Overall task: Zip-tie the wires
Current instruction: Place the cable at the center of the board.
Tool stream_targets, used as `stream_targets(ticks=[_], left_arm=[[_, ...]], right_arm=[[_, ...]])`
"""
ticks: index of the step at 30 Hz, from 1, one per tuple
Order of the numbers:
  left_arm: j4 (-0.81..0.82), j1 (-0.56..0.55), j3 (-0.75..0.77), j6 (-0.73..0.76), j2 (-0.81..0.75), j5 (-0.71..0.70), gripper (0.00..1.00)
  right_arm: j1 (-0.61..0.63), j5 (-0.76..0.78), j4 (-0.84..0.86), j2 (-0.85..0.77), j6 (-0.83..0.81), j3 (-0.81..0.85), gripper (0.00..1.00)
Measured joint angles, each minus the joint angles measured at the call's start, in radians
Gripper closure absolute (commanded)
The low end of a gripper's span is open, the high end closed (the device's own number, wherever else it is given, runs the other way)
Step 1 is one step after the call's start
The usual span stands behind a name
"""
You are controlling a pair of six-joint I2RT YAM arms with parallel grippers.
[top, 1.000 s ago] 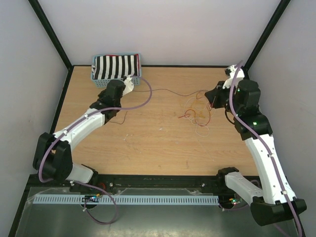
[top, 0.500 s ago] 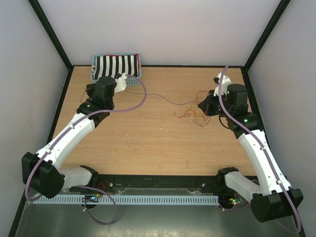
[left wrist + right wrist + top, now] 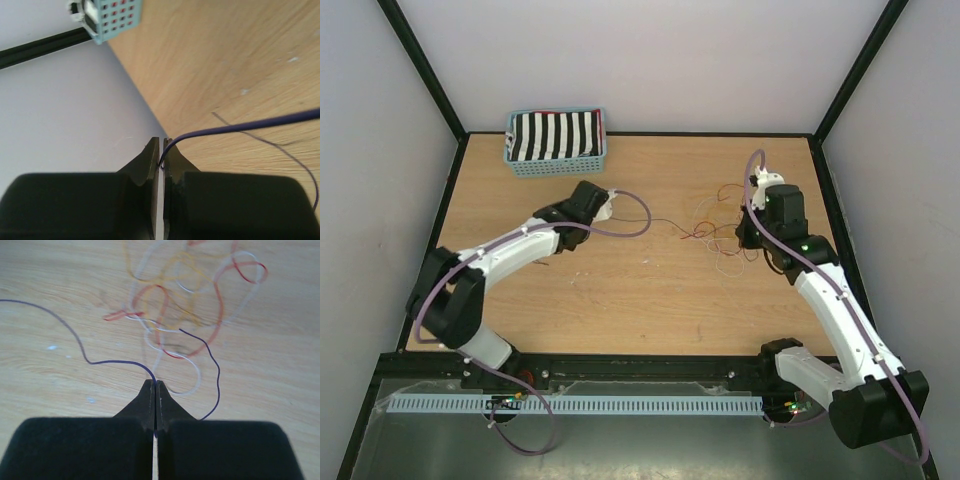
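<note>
Wooden counter [image 3: 620, 290] carries a dark wire [image 3: 115, 362]; we see left jaws and right jaws each pinching it tight (orange, red, white wires [image 3: 217, 300] tangle beside).

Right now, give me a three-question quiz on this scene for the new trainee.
1. True or false: the left gripper is shut on a dark wire.
2. What does the right gripper pinch? A) a red strand B) a dark wire C) nothing
3. Fill in: the striped cloth lies in the pale blue ___.
Key: 1 true; 2 B; 3 basket.
</note>
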Motion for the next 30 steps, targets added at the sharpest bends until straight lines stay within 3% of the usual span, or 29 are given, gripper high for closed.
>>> stream_targets(ticks=[9, 10, 21, 26, 30], left_arm=[[-0.016, -0.042, 0.0, -0.237, 0.16, 0.075, 0.93], [-0.017, -0.048, 0.0, -0.262, 0.173, 0.079, 0.93], [-0.029, -0.146, 0.0, -0.468, 0.3, 0.101, 0.93], [-0.034, -0.153, 0.001, -0.504, 0.334, 0.109, 0.93], [-0.033, -0.154, 0.001, -0.521, 0.335, 0.109, 0.93]], right_arm=[[0.0, 0.275, -0.04, 0.032, 0.001, -0.072, 0.99], [0.0, 0.295, -0.039, 0.04, 0.006, -0.079, 0.95], [0.0, 0.415, -0.046, 0.006, 0.002, -0.11, 0.12], [0.0, 0.381, -0.048, -0.07, -0.017, -0.096, 0.01], [0.0, 0.261, -0.011, -0.002, 0.005, -0.05, 0.01]])
